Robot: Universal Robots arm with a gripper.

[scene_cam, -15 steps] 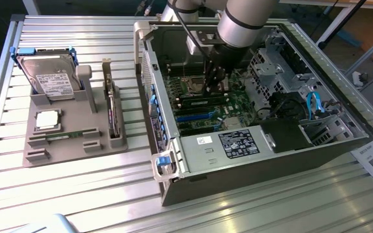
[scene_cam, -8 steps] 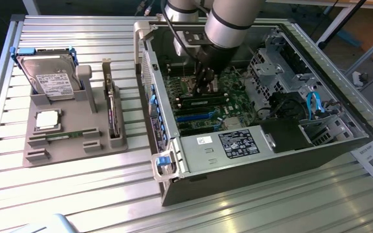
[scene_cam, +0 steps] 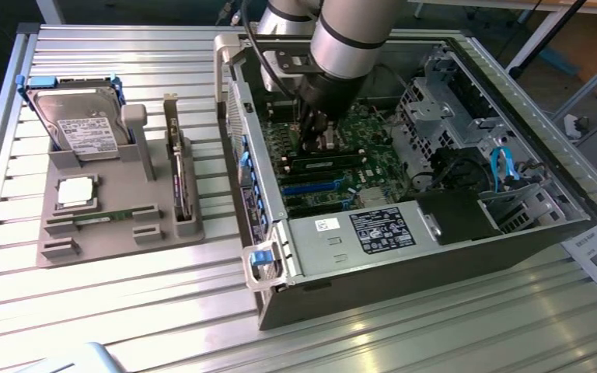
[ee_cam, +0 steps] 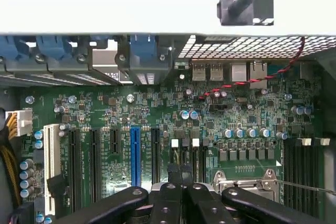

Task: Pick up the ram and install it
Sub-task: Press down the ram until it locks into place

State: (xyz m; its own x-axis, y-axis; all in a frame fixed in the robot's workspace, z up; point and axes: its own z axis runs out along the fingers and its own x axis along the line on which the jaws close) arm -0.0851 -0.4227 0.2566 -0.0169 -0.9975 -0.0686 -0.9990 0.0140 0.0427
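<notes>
My gripper point(scene_cam: 314, 142) reaches down into the open computer case point(scene_cam: 506, 233), low over the motherboard point(scene_cam: 382, 183). The ram point(scene_cam: 325, 162), a slim green stick with dark chips, stands on edge in a memory slot right under the fingertips. In the wrist view the gripper point(ee_cam: 181, 170) is shut, its black fingers point(ee_cam: 173, 182) pressed together over the narrow slots between two white clips point(ee_cam: 175, 142). Nothing shows between the fingers. Whether the tips touch the ram I cannot tell.
On the exterior view's left, a grey parts tray point(scene_cam: 164, 233) holds a hard drive point(scene_cam: 81, 124), a square silver chip point(scene_cam: 75, 192), an upright card point(scene_cam: 179, 179) and a slim green strip point(scene_cam: 102, 217). The power supply point(scene_cam: 382, 229), drive cage point(scene_cam: 434, 109) and blue cable point(scene_cam: 504, 167) crowd the case.
</notes>
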